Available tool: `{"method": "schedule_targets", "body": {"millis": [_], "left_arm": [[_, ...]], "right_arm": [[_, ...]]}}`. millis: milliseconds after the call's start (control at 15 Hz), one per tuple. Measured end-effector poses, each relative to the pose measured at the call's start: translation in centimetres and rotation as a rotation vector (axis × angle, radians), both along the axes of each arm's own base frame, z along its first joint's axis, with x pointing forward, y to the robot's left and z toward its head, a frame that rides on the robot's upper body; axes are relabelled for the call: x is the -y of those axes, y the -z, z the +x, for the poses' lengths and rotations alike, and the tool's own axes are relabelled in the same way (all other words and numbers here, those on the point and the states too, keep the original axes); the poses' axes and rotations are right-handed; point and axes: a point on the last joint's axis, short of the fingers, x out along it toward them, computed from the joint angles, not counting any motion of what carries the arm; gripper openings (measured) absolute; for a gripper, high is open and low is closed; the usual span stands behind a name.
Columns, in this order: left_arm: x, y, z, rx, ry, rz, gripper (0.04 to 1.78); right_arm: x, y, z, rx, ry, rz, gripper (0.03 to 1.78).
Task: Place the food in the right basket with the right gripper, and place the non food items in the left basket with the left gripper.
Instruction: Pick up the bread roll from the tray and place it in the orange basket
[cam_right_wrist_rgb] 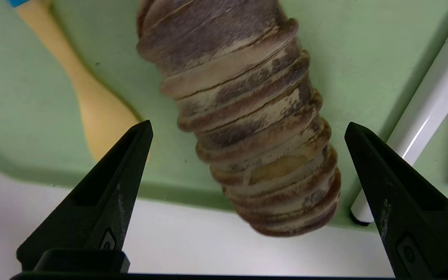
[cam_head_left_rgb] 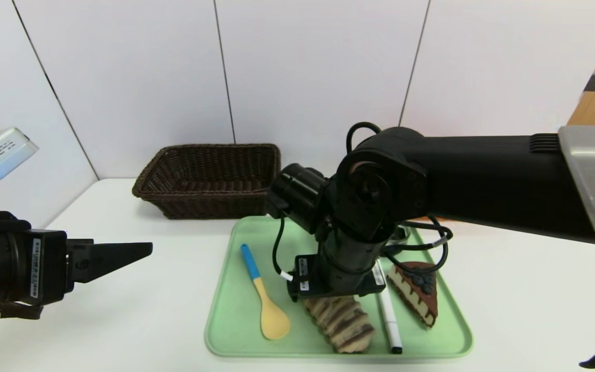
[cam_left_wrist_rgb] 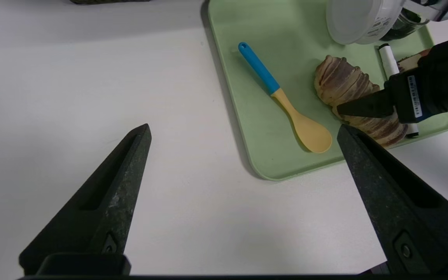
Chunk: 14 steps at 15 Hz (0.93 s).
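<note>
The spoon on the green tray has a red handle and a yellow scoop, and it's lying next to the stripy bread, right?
Not quite. The spoon has a blue handle, not red; the left wrist view shows it clearly. The rest holds: its scoop is yellow, and it lies on the green tray beside the stripy bread.

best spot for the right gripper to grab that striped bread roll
Grip the roll across its middle, coming from above. It lies flat on the tray, long and rounded, with the spoon and marker alongside. The right gripper already straddles it, open.
</note>
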Motion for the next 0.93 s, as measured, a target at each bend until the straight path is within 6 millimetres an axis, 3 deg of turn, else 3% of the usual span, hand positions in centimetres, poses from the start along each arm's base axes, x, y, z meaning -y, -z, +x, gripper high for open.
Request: {"method": "schedule_targets", "body": {"millis": [200,400,733,800,933], "left_arm": [[-0.1,0.2,-0.2,-0.001,0.002,0.000,1.69],[-0.1,0.2,-0.3,0.002,0.002,0.001,1.69],[-0.2,0.1,-0.4,0.004,0.001,-0.003,1.69],[-0.2,0.2,-0.5,0.004,0.001,-0.002,1.69],[-0.2,0.2,-0.5,0.001,0.000,-0.004,1.69]], "right_arm": [[0.0,0.9,0.6,-0.009,0.015,-0.025,1.71],[0.1,1.5,1.1,-0.024,0.031,-0.031,1.21],[0.2,1.7,1.1,-0.037,0.035,-0.029,0.64],[0.2,1.5,1.0,-0.037,0.032,-0.022,0.22],[0.2,0.8,0.7,-0.041,0.023,0.004,0.18]]}}
